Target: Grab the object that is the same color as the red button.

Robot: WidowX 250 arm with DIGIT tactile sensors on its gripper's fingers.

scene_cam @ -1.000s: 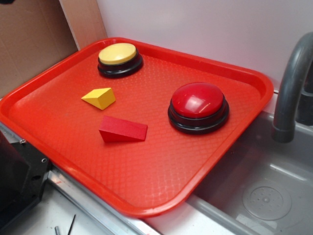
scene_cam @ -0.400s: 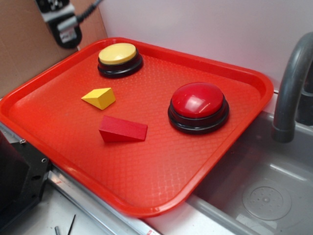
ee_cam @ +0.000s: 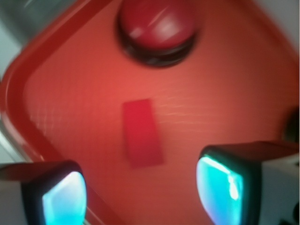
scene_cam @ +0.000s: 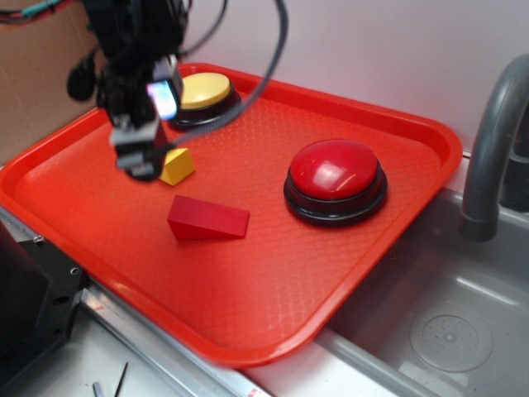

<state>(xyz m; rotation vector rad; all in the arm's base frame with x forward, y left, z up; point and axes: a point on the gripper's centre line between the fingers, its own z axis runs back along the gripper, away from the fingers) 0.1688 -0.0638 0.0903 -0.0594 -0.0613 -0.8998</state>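
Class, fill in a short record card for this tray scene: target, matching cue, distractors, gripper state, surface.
target: red wedge block, lying free on the tray
matching cue: red button
distractors: yellow wedge block, yellow button
gripper: fingers open, above the tray, holding nothing
surface: red tray

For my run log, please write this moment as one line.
phase: approach | gripper: open, empty, above red wedge | target: red wedge untouched on tray | red button: beside target
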